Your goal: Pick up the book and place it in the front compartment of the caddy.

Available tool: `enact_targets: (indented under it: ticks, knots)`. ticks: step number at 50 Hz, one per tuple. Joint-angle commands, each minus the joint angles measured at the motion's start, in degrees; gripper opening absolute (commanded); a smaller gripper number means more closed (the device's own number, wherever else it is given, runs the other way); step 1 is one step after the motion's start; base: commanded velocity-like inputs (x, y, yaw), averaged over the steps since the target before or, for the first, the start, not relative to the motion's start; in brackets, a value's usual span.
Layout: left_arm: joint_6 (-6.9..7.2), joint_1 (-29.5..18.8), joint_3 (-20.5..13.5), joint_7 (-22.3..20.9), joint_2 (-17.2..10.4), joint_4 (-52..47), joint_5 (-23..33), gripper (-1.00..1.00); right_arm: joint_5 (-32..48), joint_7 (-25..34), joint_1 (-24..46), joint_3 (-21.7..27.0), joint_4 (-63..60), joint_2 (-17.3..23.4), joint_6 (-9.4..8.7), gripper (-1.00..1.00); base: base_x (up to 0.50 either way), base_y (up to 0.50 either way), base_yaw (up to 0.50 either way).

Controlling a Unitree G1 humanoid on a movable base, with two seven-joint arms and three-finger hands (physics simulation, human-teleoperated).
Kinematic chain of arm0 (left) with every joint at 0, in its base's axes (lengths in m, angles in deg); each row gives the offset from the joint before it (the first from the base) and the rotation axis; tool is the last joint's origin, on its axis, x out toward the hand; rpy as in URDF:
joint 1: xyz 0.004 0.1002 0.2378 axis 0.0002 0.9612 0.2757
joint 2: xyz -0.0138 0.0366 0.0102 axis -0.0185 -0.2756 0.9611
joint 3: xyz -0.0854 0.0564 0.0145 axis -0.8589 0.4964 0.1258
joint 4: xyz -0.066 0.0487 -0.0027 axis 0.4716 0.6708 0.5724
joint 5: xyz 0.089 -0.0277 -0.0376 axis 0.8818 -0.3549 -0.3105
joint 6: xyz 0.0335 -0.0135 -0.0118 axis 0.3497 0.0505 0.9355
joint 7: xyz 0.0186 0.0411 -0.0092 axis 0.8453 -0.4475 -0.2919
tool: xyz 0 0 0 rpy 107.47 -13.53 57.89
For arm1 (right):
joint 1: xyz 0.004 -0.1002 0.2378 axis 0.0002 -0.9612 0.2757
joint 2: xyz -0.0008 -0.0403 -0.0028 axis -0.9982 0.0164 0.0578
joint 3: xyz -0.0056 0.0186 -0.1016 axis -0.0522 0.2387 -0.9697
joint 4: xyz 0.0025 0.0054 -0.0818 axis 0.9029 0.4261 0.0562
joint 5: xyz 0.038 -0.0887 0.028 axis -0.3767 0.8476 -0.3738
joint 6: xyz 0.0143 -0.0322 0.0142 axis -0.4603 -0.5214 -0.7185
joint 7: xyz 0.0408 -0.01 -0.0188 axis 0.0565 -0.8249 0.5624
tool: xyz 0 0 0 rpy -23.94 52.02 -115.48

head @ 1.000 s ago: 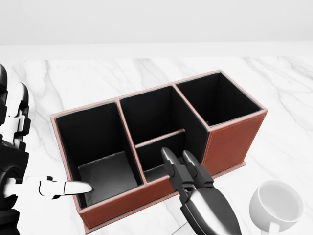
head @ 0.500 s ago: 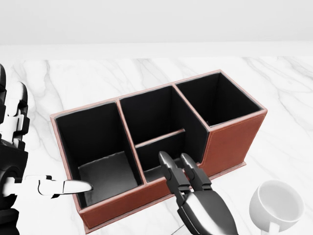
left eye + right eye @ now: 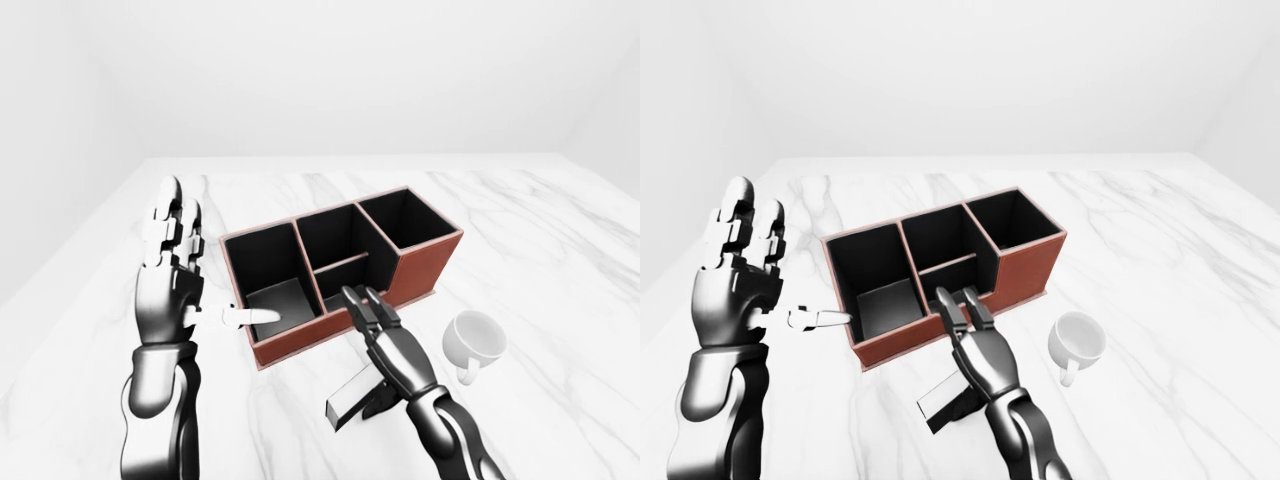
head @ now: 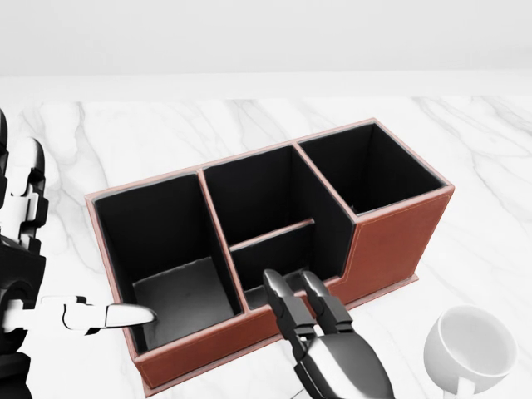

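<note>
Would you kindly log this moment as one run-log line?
right hand: open above book beside caddy | left hand: open, raised | book: not yet in caddy | mug: untouched

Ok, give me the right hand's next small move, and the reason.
Probably move the right hand slightly left and back over the book to grasp it: the book still lies on the marble counter, below the caddy's rim, with compartments open.

The caddy (image 4: 391, 241), at the centre of the head view, looked like matt reddish-brown leather with pale stitched edges and a dull black lining. The tabletop (image 3: 560, 240) was smooth white marble with grey veins. The mug (image 3: 478, 338), lower right in the left-eye view, appeared as glossy white ceramic. Both hands, left (image 3: 172, 270) and right (image 3: 385, 335), showed polished dark metal. The book (image 3: 352, 395) looked white and black.
</note>
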Motion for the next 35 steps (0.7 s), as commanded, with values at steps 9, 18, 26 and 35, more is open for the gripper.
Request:
enact_targets:
  ticks: [9,18,26,35]
  knots:
    - [0.00,-0.12,-0.09,0.10,-0.04,-0.17,-0.06,1.00,1.50,-1.73,-0.76,-1.77,1.39,0.57,0.00,1.00,0.00,0.00,0.00]
    - [0.00,-0.08,-0.12,0.08,-0.04,-0.42,-0.07,1.00,2.03,-2.19,-0.76,-2.61,1.84,0.68,0.00,1.00,0.00,0.00,0.00]
    - [0.00,-0.06,-0.17,0.05,-0.05,-0.29,-0.15,1.00,2.60,-2.49,-0.65,-3.41,1.89,0.72,0.00,1.00,0.00,0.00,0.00]
    - [0.00,-0.06,-0.03,0.06,-0.04,-0.22,-0.07,1.00,2.53,-2.65,-0.48,-3.55,2.15,0.82,0.00,1.00,0.00,0.00,0.00]
